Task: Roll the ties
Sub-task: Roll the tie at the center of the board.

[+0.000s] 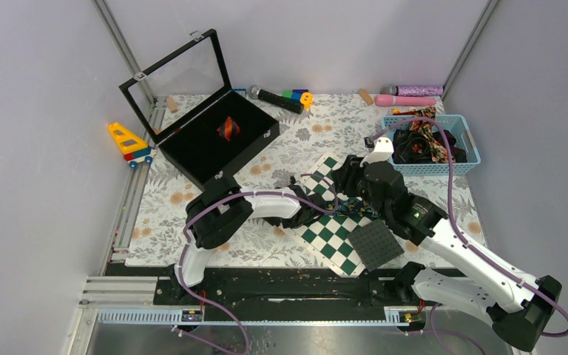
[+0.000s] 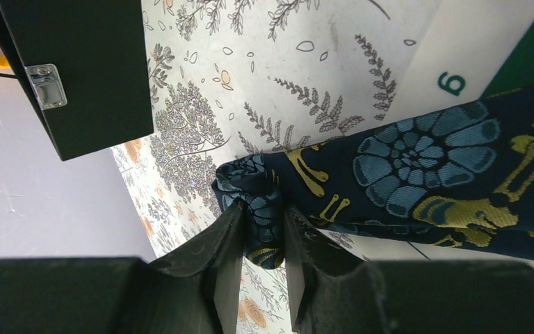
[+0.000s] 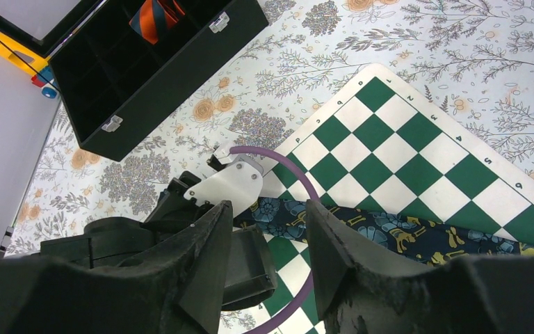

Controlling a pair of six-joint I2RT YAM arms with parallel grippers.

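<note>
A dark navy tie with blue flowers and yellow figures lies across the green-and-white chequered board. My left gripper is shut on its folded end, the fabric bunched between the two fingers just off the board's corner. My right gripper hovers open high above the board, to the right of the left gripper, with nothing between its fingers. A rolled red-and-black striped tie sits in the open black box. In the top view both arms cover most of the navy tie.
A blue basket at the right back holds several more ties. A dark textured square pad lies on the board's near corner. A microphone, pink and purple tubes and a toy truck lie round the edges.
</note>
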